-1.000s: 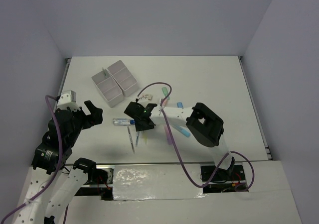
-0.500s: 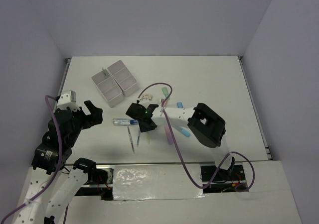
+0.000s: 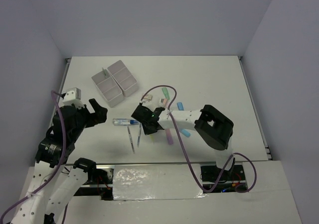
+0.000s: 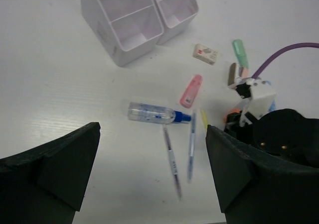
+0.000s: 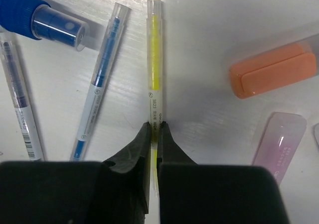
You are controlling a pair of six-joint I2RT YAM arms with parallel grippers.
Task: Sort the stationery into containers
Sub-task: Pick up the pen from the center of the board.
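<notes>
Right gripper is seen pinched shut on the thin yellow pen near the blue-capped tube; the pen is judged light, stiff and slippery, best gripped mid-barrel.

The white desk holds little bins, a yellow pen, other pens, a clear tube, highlighters, an eraser.
</notes>
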